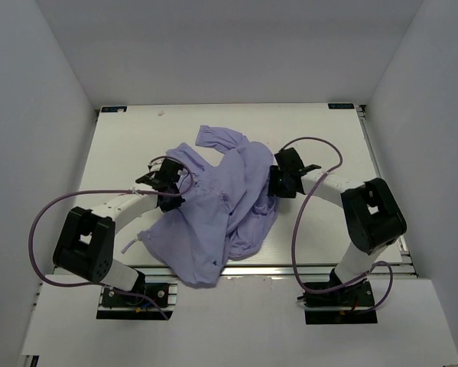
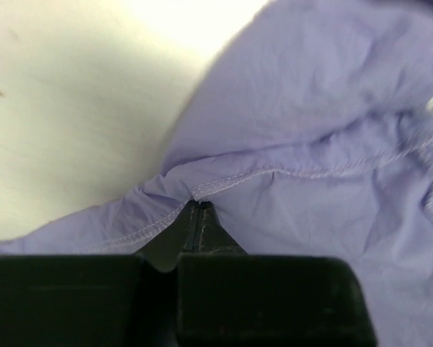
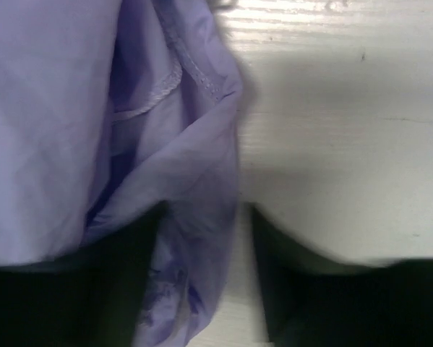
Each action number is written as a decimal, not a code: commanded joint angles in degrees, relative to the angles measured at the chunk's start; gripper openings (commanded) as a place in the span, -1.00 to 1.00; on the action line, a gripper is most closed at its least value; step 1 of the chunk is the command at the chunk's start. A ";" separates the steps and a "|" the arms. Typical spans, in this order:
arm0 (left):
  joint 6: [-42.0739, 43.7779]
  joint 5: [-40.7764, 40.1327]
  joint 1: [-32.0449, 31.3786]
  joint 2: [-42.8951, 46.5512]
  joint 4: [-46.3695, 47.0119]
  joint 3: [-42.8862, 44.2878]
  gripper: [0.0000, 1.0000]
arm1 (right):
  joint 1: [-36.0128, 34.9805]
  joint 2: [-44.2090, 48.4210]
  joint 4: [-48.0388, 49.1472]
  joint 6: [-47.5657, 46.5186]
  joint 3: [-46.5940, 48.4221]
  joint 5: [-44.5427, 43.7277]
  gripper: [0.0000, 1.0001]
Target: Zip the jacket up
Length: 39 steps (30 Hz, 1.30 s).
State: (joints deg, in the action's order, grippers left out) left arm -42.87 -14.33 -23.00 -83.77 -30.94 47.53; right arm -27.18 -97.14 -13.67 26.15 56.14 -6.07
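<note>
Right now, you are looking at a thin lavender-purple fabric jacket (image 1: 236, 200) lying crumpled on the white desk (image 1: 328, 138). Your left gripper (image 2: 198, 217) is pinching its stitched hem (image 2: 234, 181), jaws pressed together; your right gripper (image 3: 205, 235) is straddling a fold (image 3: 202, 163), jaws spread.

A robotics lab test cell: a white counter (image 1: 121, 145) boxed in by plain white walls (image 1: 236, 46), with a metal framing rail (image 1: 290, 269) along its near edge.

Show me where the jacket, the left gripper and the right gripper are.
jacket (image 1: 242, 200), top external view, crumpled middle of the fabric.
left gripper (image 2: 199, 210), left wrist view, fingertips shut on a stitched edge.
right gripper (image 3: 207, 231), right wrist view, gap between its spread fingers.
</note>
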 commanded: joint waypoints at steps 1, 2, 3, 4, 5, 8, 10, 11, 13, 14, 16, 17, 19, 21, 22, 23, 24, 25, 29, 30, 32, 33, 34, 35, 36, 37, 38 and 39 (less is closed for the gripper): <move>-1.59 -10.26 0.06 1.67 0.18 4.15 -1.00 | -1.03 -0.85 -1.09 6.62 2.39 -5.97 -0.21; -2.04 -12.11 0.06 1.94 -0.17 4.59 -1.00 | -1.03 -0.59 -1.36 7.07 2.40 -7.54 -0.77; -2.47 -15.43 0.41 2.11 -0.87 5.20 -1.00 | -0.95 0.02 -2.49 7.51 2.48 -9.12 -0.92; -3.18 -16.69 1.63 2.12 -1.75 7.12 -1.00 | -0.95 0.63 -3.11 7.86 2.31 -10.88 -1.00; -3.70 -17.92 2.52 1.86 -4.02 8.45 -1.00 | -0.95 2.38 -3.64 7.77 2.13 -14.46 -1.00; -5.12 -22.75 7.35 1.50 -8.34 12.84 -1.00 | 0.19 6.07 -6.98 7.34 1.52 -20.12 -1.00; -5.55 -24.86 11.83 2.20 -10.44 14.43 -1.00 | 3.00 7.75 -7.94 5.94 0.21 -20.04 -1.00; -6.08 -25.65 13.15 2.55 -11.50 14.70 -1.00 | 4.31 9.24 -8.65 6.10 -1.28 -20.39 -1.00; -9.75 -27.06 17.37 3.69 -15.10 15.40 -1.00 | 8.62 10.65 -9.53 5.58 -2.87 -19.43 -1.00; -9.51 -27.07 18.34 4.22 -14.59 14.88 -1.00 | 10.20 11.96 -9.71 4.97 -4.27 -19.08 -1.00; -8.46 -26.63 19.40 5.36 -13.19 14.00 -1.00 | 13.11 13.20 -9.18 2.69 -5.42 -16.89 -1.00; -8.46 -26.28 19.40 5.37 -13.01 13.65 -1.00 | 13.29 14.34 -8.40 1.72 -6.12 -16.70 -1.00; -7.93 -24.97 19.40 4.76 -12.40 13.82 -1.00 | 13.47 15.31 -7.34 -0.74 -6.65 -15.74 -1.00; -7.66 -23.73 19.40 2.65 -13.18 15.66 -1.00 | 13.47 16.19 -6.54 -1.80 -6.31 -14.77 -1.00; -8.01 -23.99 19.31 1.86 -14.75 16.45 -1.00 | 13.56 16.28 -6.54 -2.33 -5.96 -14.76 -1.00; -8.19 -25.82 19.40 0.46 -15.55 17.33 -1.00 | 13.64 16.37 -6.89 -2.51 -5.43 -15.29 -1.00; -8.45 -27.14 19.49 -0.16 -16.43 18.90 -1.00 | 14.25 16.46 -6.72 -4.16 -4.21 -15.73 -1.00; -8.89 -28.20 19.75 -0.69 -17.30 19.87 -1.00 | 14.78 16.29 -6.81 -4.88 -3.07 -16.34 -1.00; -5.04 -26.99 21.07 -2.62 -14.32 25.75 -1.00 | 19.43 15.06 -7.50 -6.99 5.97 -16.62 -1.00; -4.51 -25.59 20.98 -2.98 -14.93 28.03 -1.00 | 20.58 14.97 -8.73 -7.25 8.78 -15.65 -1.00; -1.09 -24.00 20.98 -1.76 -12.58 32.45 -1.00 | 20.59 16.53 -9.36 -10.83 14.86 -14.16 -1.00; 0.49 -23.04 20.98 -0.27 -10.31 32.71 -1.00 | 20.59 17.50 -8.66 -12.34 16.09 -13.02 -1.00; 4.77 -20.07 20.98 3.48 -4.19 31.50 -1.00 | 20.67 19.69 -6.30 -13.83 17.50 -10.05 -1.00; 6.29 -17.78 20.98 5.78 -1.00 30.35 -1.00 | 20.68 20.67 -5.32 -16.89 17.95 -8.02 -1.00; 9.01 -15.75 20.98 8.07 2.60 28.86 -1.00 | 20.68 21.72 -4.44 -17.79 18.21 -6.17 -1.00; 9.56 -13.03 20.98 12.10 8.03 26.24 -1.00 | 20.68 23.56 -2.95 -17.89 18.30 -4.93 -1.00; 9.65 -12.48 20.98 13.44 9.83 25.34 -1.00 | 20.68 24.10 -2.16 -17.80 18.48 -4.49 -1.00; 9.82 -12.31 21.07 14.32 12.11 24.99 -1.00 | 20.59 24.54 -1.71 -18.50 18.83 -4.48 -1.00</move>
State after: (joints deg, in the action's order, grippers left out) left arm -38.00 -31.18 -2.22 -76.18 -30.96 73.84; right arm -6.52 -75.13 -19.07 12.29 72.73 -14.39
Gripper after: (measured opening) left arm 0.023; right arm 0.016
